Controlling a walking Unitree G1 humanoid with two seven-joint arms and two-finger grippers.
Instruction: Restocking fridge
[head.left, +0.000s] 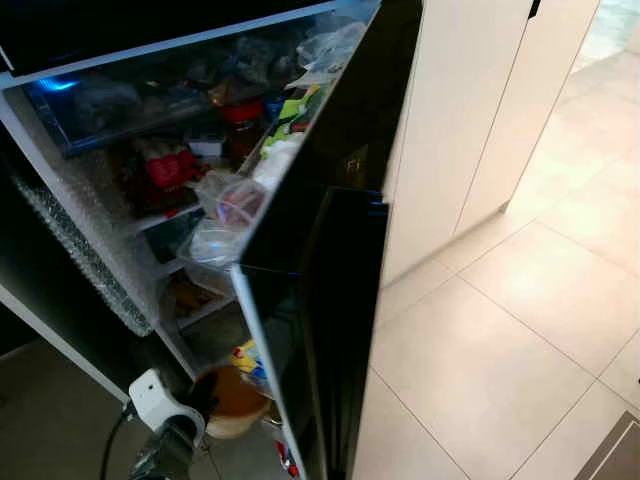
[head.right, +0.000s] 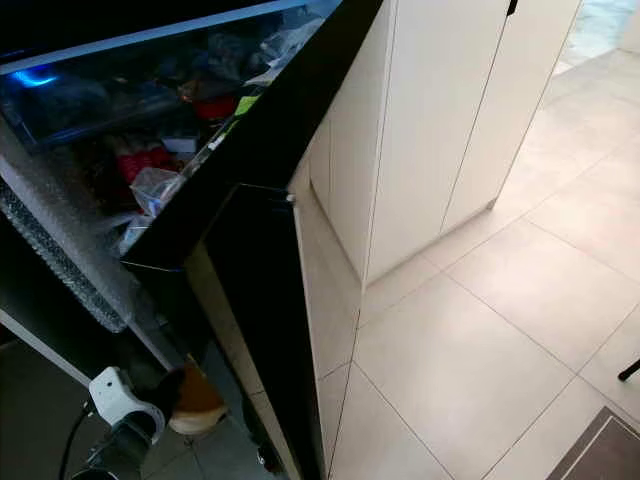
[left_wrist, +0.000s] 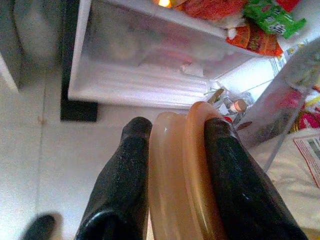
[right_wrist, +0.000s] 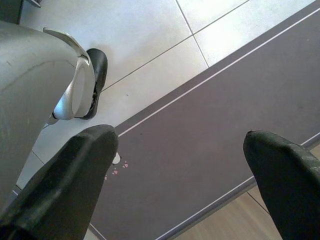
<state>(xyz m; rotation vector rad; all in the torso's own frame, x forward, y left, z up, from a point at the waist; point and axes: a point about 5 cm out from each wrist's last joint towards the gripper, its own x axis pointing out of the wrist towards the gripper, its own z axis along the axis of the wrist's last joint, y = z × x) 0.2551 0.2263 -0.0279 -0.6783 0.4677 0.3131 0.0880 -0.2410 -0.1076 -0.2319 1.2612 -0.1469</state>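
The fridge stands open, its black door swung out across the middle of the eye views. Crowded shelves hold packets, jars and bags, and more bags fill the door rack. My left gripper is shut on a round tan and orange container, held on edge between the two black fingers. In the eye views that container hangs low by the foot of the fridge, beside the door. A frosted bottom drawer lies just ahead of it. My right gripper is open with nothing in it, pointing down at the floor.
Cream cabinet doors stand right of the fridge, with pale tiled floor in front. Below the right arm lies a dark mat. Bubble wrap hangs along the fridge's left side. Red and green packets sit above the drawer.
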